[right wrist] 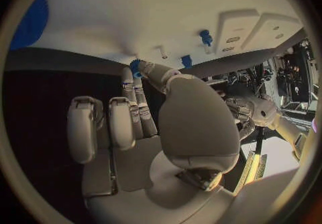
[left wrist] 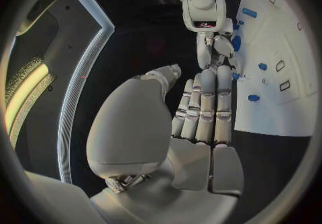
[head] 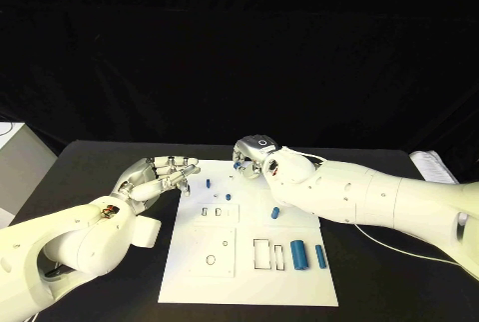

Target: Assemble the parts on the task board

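Observation:
The white task board (head: 250, 284) lies in the middle of the black table. Two small blue parts (head: 208, 184) (head: 228, 196) stand near its far end, a third (head: 275, 212) lies mid-board, and two longer blue cylinders (head: 298, 255) (head: 320, 256) lie at its right. My right hand (head: 255, 154) hovers over the board's far edge and pinches a small blue part (right wrist: 136, 67) between thumb and fingertip; the part (left wrist: 236, 43) also appears in the left wrist view. My left hand (head: 165, 175) hangs at the board's far left corner, fingers stretched out, holding nothing.
Raised white blocks with slots (head: 221, 212) and holes (head: 212, 253) sit on the board's left half, with rectangular cutouts (head: 262, 254) beside them. A white box (head: 20, 166) stands off the table's left edge. Pale papers (head: 431, 166) lie at the far right.

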You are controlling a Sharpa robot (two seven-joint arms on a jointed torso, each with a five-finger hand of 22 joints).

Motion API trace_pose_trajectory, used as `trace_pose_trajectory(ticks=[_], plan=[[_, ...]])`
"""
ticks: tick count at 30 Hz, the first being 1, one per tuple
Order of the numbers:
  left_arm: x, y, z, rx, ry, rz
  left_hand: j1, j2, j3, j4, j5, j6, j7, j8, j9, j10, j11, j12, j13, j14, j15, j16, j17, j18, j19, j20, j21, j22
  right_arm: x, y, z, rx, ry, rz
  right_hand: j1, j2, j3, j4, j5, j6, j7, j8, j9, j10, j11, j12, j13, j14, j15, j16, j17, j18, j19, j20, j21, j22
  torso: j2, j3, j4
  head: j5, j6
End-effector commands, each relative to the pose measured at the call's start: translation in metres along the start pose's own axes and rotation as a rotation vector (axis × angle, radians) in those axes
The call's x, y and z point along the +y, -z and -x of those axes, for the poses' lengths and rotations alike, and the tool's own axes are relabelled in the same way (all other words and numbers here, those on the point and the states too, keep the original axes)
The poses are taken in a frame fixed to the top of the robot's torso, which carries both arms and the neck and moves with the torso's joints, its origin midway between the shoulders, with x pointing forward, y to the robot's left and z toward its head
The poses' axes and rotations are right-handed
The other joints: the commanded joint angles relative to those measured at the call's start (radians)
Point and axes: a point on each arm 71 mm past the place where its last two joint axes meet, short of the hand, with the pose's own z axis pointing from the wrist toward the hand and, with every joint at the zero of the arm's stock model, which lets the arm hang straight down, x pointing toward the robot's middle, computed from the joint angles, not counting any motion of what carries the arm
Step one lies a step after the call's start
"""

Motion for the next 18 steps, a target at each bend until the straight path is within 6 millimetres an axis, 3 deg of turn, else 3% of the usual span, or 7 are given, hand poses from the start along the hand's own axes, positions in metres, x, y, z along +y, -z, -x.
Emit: trace_pose_trajectory(ticks=[1, 18], plan=[[-0.0025, -0.0006, -0.0029, 0.022, 0.001, -0.009, -0.008, 0.003, 0.006, 0.001, -0.004, -0.005, 0.001, -0.004, 0.001, -0.006, 0.002, -0.004, 0.000, -0.004, 0.001, -0.007, -0.002, 0.013, -0.007, 0.000, 0.003, 0.001, 0.0010, -0.0013, -0.0016, 0.017, 0.024, 0.002, -0.006, -0.001, 0.007, 0.000, 0.006, 0.006, 0.001, 0.001, 0.001, 0.004, 0.003, -0.004, 0.001, 0.039, -0.007, 0.003, 0.000, -0.016, 0.020, -0.008, 0.003, 0.053, 0.001, -0.0009, 0.0007, 0.000, -0.001], [-0.0050, -0.0012, -0.0031, 0.026, -0.001, -0.012, -0.008, 0.003, 0.006, 0.001, -0.004, -0.005, 0.001, -0.004, 0.001, -0.006, 0.002, -0.004, 0.000, -0.004, 0.001, -0.007, -0.002, 0.013, -0.007, 0.000, 0.003, 0.001, 0.0010, -0.0073, -0.0063, 0.038, 0.040, -0.007, -0.010, -0.003, 0.007, 0.001, 0.006, 0.003, 0.002, 0.000, 0.002, 0.003, 0.003, -0.006, 0.000, 0.038, -0.006, 0.001, -0.005, -0.015, 0.017, -0.008, -0.001, 0.047, 0.003, -0.0007, 0.0006, 0.006, -0.003]])
